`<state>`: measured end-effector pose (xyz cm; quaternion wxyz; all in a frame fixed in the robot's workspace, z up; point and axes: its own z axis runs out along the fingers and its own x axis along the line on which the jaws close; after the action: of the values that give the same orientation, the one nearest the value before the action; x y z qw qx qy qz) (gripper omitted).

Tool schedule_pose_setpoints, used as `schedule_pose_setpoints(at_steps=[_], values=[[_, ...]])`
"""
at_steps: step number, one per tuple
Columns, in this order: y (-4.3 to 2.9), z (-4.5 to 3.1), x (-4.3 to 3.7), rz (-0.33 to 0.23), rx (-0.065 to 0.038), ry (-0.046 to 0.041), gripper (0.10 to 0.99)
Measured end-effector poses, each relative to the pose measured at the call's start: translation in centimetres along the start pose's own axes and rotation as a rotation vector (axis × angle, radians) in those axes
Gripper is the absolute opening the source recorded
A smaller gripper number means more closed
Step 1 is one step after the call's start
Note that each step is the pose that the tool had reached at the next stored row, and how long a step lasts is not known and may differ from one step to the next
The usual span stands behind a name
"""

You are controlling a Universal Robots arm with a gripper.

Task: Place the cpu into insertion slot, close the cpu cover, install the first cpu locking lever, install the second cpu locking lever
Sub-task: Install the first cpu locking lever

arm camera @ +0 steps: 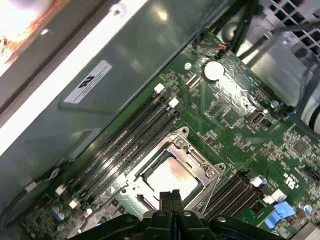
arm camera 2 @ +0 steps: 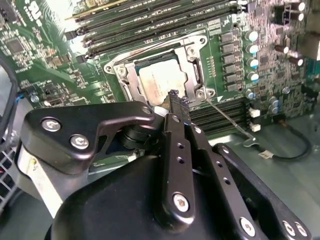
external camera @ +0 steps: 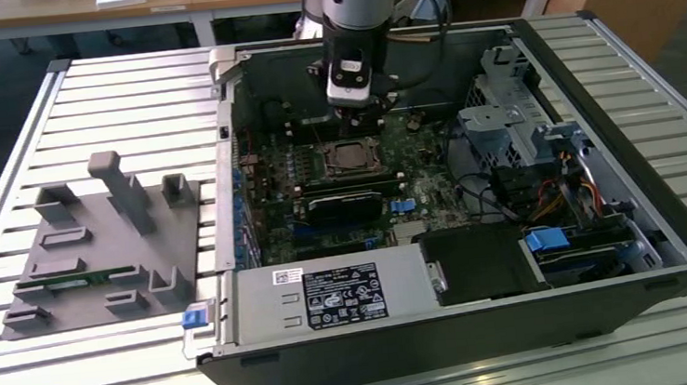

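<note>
Jaws pressed tip to tip, with nothing caught between them, hang low over the edge of the insertion slot [arm camera 2: 114,66], carried by the arm [external camera: 359,4] that reaches down into the open computer case [external camera: 645,222]. The cpu [arm camera 2: 161,80] lies flat in that slot, its dull silver top showing through the window of the cpu cover [arm camera 2: 191,70], which looks folded down over it. Clenched like this, the jaws likely serve as a narrow pusher, not a clamp, which suits pressing on thin metal parts. A wire locking lever [arm camera 2: 227,119] runs out slantwise from the slot's corner across the long black memory slots [arm camera 2: 150,27], just beside the jaw tips; it appears not yet hooked home.

The case lies on its side on the slatted worktop [external camera: 35,369], board facing up so the arm can work from above. A grey fixture tray [external camera: 99,242] sits well apart, toward the exterior view's left. A white sticker [arm camera: 87,82] on the case wall and a black label [external camera: 340,295] on the power supply carry print that cannot be made out.
</note>
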<state>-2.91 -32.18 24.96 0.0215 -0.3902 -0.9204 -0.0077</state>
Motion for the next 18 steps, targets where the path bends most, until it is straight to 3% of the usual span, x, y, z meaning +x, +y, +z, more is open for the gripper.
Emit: schedule_pose_setpoints(at_steps=[4,13,18], values=[[-0.01,0.01,-0.01,-0.038,-0.001,-0.002,0.106],[-0.03,0.01,-0.02,-0.085,-0.012,-0.0154,0.106],[-0.03,0.01,-0.02,-0.109,-0.013,-0.0173,0.106]])
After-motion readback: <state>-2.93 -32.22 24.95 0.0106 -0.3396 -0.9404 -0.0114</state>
